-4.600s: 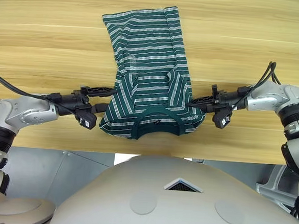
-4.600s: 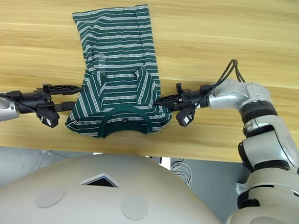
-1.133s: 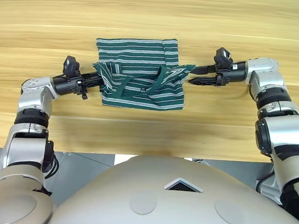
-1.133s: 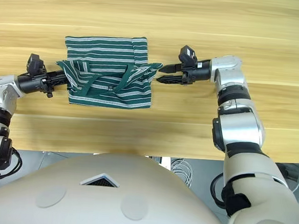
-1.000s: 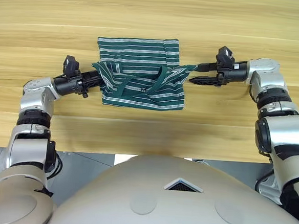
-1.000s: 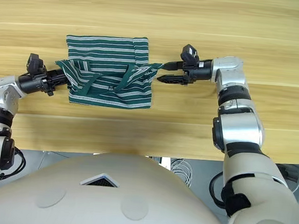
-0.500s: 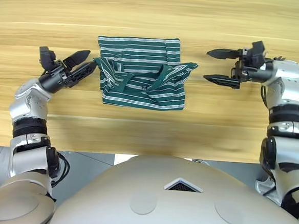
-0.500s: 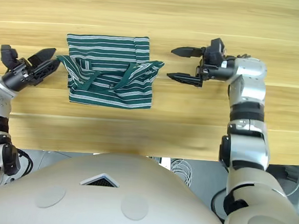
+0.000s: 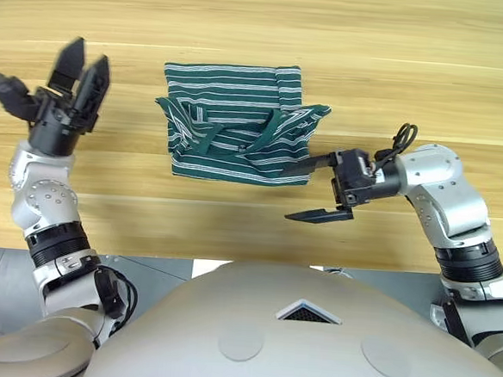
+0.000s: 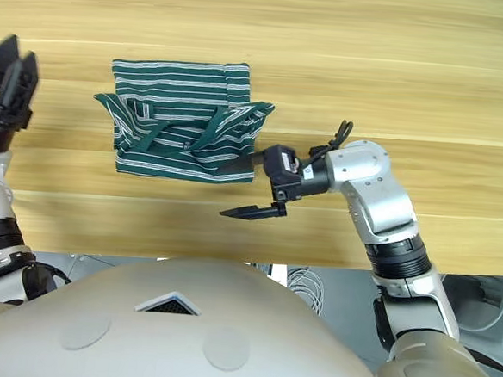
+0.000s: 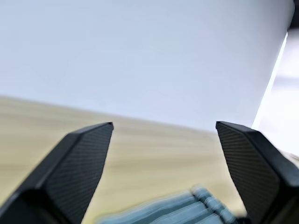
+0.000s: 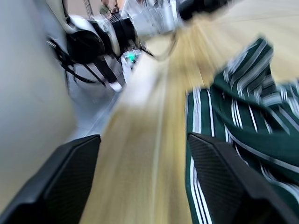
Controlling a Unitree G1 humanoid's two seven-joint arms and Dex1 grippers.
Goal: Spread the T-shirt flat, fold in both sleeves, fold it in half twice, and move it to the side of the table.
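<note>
- T-shirt point(image 9: 239, 123): dark green with white stripes, lying on the wooden table point(image 9: 417, 45) as a folded, roughly rectangular bundle, a little left of centre in the head views.
- Top layer: rumpled, not flat. The collar band shows on it, and a loose corner sticks out on the robot's right side. The far layer lies smoother, with a straight far edge.
- Left gripper point(image 9: 83, 63): released, fingers spread and nothing between them. It is raised to the left of the T-shirt, well apart from it, fingertips pointing away from the robot.
- Left wrist view: both fingers wide apart, a strip of striped cloth low between them, farther off.
- Right gripper point(image 9: 287, 194): released, jaws wide and empty. It sits at the T-shirt's near right corner.
- Right gripper's upper finger point(image 9: 309, 165): reaches the corner's edge; contact cannot be told. Lower finger point(image 9: 314, 215) is over bare table, nearer the robot.
</note>
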